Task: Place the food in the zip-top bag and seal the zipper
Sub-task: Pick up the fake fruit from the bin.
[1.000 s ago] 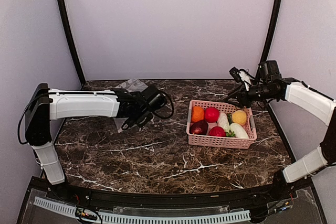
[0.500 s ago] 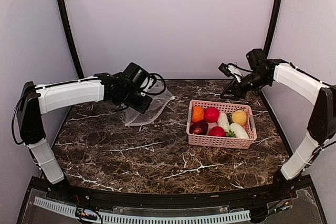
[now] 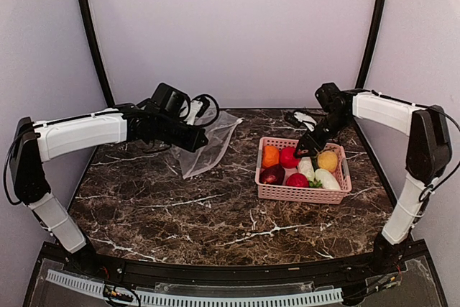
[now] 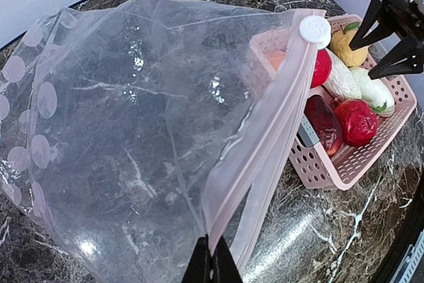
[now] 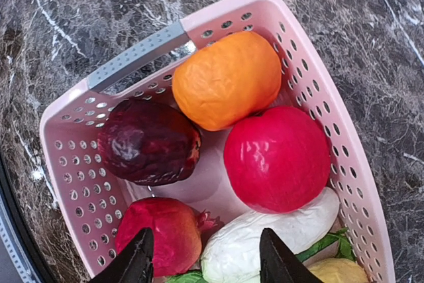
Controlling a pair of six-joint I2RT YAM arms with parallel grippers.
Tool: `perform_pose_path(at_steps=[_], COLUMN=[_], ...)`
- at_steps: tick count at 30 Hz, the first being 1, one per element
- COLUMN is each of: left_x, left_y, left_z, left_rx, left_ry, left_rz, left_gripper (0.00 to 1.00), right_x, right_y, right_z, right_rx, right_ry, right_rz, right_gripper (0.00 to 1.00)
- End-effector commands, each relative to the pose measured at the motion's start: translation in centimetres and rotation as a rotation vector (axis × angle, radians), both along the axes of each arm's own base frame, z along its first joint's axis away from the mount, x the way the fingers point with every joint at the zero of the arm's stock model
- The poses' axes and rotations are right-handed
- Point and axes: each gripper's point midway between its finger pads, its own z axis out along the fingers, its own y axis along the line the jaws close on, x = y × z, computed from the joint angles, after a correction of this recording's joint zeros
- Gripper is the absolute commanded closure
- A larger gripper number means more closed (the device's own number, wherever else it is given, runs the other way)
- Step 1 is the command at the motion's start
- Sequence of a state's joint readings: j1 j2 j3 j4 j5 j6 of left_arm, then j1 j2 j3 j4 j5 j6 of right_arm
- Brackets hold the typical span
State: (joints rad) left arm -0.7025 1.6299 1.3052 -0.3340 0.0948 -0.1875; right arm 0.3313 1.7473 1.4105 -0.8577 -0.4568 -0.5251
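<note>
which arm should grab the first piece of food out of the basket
Right: the right gripper, open, hangs over the food in the basket; the left gripper is shut on the zip-top bag, holding it up.

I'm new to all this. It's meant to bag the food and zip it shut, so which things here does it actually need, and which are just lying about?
Needed: the zip-top bag, held by the left gripper; its zipper; the food; the open right gripper above it.
Just there: the pink basket holding the food; the marble table.
</note>
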Motion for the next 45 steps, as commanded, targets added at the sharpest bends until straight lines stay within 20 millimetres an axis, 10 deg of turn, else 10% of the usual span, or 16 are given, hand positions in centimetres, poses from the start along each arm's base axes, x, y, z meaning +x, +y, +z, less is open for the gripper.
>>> perform_pose_path(at_steps=[1,10,11,13,33,39,45], left_x=[-0.7,-0.9,-0.9,-0.9,-0.9,-0.8,-0.5], left_y=[0.1,-0.2,-0.1,-0.1,-0.2,-0.2,-1.4], left_z=[1.6,1.3,1.3,1.3,0.7,0.4,0.2], left_rx=[-0.031,-0.042,-0.041,-0.039,-0.027,-0.023,-0.066], left_ry=[-0.03,-0.013,-0.014,-0.015,0.005,0.008,0.061], left_rz=[-0.023,-0.034,-0.034,-0.033,-0.033,-0.03,-0.024], left_gripper=[0.99,0.99,0.99,0.99,0.99,0.99,0.99], right_x=[1.7,3.7,3.9,4.1,4.6,3.4,1.8], right_y=[0.3,0.4,0.3,0.6,1.9,1.2,1.6], right_z=[-1.1,-3.5,-3.6,-3.9,-6.8,-4.2,3.8], right_rx=[-0.037,-0.082,-0.083,-0.071,-0.06,-0.06,0.044], right_ry=[0.025,0.063,0.063,0.073,0.138,0.096,-0.015], right_rz=[-0.042,-0.109,-0.117,-0.122,-0.153,-0.145,-0.112], right_gripper=[0.47,0.38,0.1,0.01,0.29,0.48,0.48])
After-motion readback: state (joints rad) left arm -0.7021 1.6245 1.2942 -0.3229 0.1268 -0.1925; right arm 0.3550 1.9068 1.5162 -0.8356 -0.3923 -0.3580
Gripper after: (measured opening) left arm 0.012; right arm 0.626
